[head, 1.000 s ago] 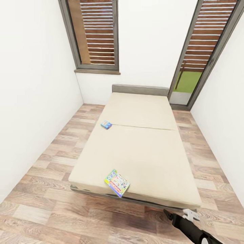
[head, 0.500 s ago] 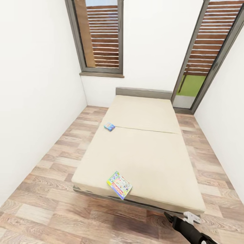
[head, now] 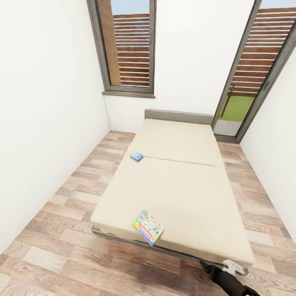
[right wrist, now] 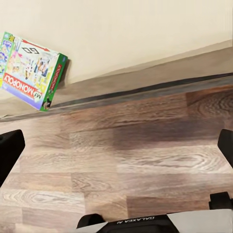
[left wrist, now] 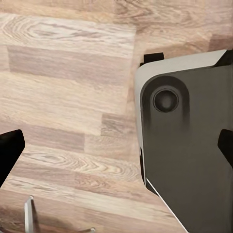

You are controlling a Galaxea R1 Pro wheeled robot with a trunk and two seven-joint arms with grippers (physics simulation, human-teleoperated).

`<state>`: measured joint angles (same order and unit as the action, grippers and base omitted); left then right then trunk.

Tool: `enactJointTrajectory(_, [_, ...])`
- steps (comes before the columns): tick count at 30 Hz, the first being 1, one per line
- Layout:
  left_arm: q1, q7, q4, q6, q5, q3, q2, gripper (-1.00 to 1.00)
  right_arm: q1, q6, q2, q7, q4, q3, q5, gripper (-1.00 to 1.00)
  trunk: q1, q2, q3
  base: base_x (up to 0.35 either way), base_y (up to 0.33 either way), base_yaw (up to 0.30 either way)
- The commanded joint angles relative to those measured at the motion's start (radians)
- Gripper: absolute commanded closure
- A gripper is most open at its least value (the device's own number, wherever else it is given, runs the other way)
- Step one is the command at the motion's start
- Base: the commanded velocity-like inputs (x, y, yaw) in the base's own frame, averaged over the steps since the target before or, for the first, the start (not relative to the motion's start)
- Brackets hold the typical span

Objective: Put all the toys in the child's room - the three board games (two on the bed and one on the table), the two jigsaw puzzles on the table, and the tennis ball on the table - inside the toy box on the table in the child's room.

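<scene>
- Black fingertips of the right gripper [right wrist: 116, 145] sit at the two outer edges of the right wrist view, spread wide with nothing between them but wood-grain plank floor [right wrist: 126, 160].
- Dark fingertips of the left gripper [left wrist: 116, 145] are likewise far apart and empty, over the same floor and a grey-and-white rounded part of the robot's base [left wrist: 187, 141].
- From the head camera, the right arm's black forearm [head: 228, 281] reaches toward the foot of the low beige bed with dark grey frame [head: 181, 181]; the gripper itself cannot be made out there.
- Beyond the right gripper, the pale green multicoloured board game box [right wrist: 31, 70], printed MY MONOPOLY, lies flat at the foot edge of the bed, one corner overhanging it.
- Farther up the bed, the small blue board game box [head: 136, 156] rests at its left edge, beside the mattress seam.
- Behind the bed's headboard stand a white wall, a slatted window [head: 129, 49] and a glazed door [head: 255, 70].
</scene>
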<state>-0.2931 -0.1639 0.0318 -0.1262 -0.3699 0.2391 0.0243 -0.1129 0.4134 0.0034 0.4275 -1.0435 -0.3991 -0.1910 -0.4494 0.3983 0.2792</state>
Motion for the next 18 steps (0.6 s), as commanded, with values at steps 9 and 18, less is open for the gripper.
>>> enactJointTrajectory(9, [-0.001, -0.005, 0.003, -0.006, -0.011, 0.008, 0.000, -1.00, -0.001, 0.006, 0.002, 0.001, 0.037, -0.004, -0.009, -1.00, -0.001, 0.002, -0.013, 0.000, 0.000, 0.084])
enactJointTrajectory(18, [0.005, -0.005, 0.004, -0.004, -0.006, 0.008, -0.001, -1.00, -0.001, 0.005, 0.003, 0.001, 0.073, -0.006, -0.009, -1.00, -0.001, 0.002, -0.028, 0.000, 0.000, 0.022])
